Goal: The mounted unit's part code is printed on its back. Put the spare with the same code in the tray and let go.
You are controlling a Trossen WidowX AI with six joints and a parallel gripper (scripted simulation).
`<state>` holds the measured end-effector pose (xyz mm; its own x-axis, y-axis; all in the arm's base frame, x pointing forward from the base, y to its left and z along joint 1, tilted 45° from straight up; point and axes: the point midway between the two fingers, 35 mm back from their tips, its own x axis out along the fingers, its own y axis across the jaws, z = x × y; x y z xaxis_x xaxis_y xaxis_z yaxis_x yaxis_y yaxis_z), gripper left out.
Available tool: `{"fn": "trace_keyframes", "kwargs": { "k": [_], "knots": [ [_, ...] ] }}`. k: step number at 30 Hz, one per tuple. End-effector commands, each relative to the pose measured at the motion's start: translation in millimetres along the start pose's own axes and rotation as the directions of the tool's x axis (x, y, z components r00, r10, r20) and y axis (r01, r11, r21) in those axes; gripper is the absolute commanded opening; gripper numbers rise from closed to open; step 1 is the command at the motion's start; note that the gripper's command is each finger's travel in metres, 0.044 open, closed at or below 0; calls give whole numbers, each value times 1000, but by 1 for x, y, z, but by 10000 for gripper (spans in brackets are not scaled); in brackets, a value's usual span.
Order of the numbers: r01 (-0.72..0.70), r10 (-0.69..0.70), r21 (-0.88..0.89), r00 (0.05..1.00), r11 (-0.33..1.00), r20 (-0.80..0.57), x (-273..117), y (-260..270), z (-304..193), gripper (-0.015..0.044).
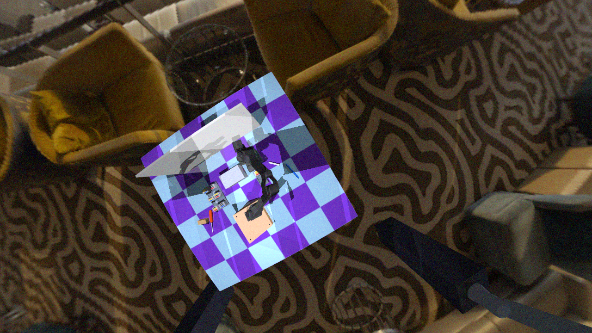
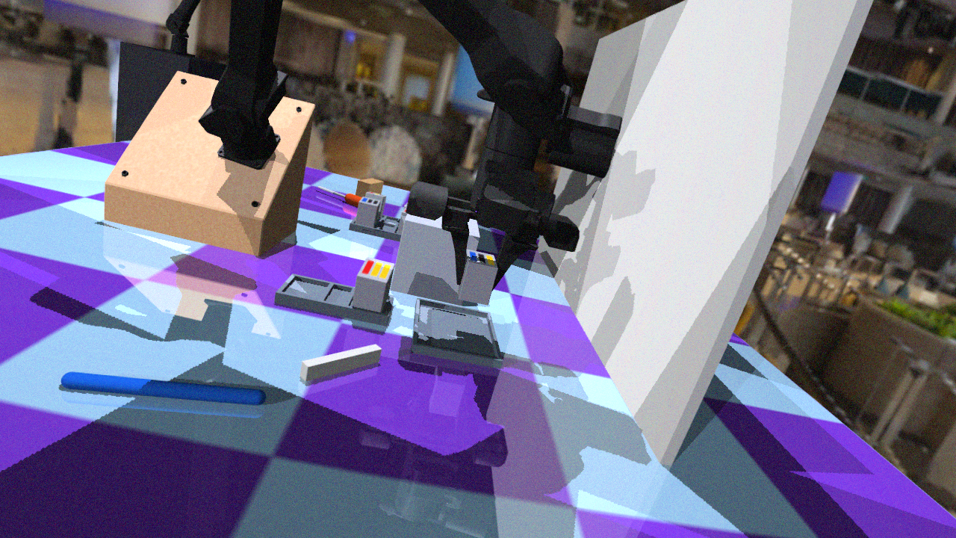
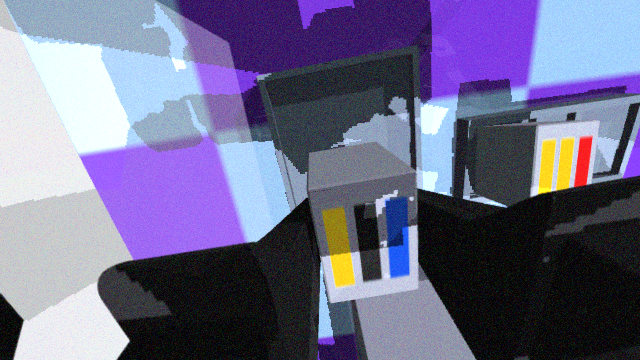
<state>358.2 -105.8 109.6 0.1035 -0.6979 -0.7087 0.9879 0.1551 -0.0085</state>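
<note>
My gripper (image 2: 478, 279) (image 3: 351, 199) is shut on a grey block (image 2: 476, 288) (image 3: 362, 162) with yellow, black and blue stripes on its end. The block is held upright and low, at the far edge of the grey tray (image 2: 454, 356) (image 3: 414, 90) in the exterior view. Whether it is over the rim or touches anything, I cannot tell. Nothing lies in the visible part of the tray. A red-yellow-yellow block (image 1: 256, 173) (image 2: 372, 286) (image 3: 565, 155) stands in a separate grey holder (image 2: 314, 304). I cannot tell what code the mounted unit's back carries.
A light grey box (image 1: 232, 175) (image 2: 426, 261) (image 3: 410, 320) stands close by the held block. A tall pale panel (image 1: 198, 136) (image 2: 701, 167) stands beside the arm. Several striped blocks sit in grey holders (image 1: 215, 196). A white bar (image 2: 340, 365) and blue rod (image 2: 163, 389) lie nearby.
</note>
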Motion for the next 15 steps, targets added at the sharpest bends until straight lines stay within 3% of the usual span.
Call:
{"fn": "trace_keyframes", "kwargs": {
  "k": [1, 15],
  "knots": [
    [3, -3, -7, 1000, 1000, -3, 4, -2, -2, 0],
    [3, -3, -8, 1000, 1000, 0, 17, -4, -1, 0]
  ]
}}
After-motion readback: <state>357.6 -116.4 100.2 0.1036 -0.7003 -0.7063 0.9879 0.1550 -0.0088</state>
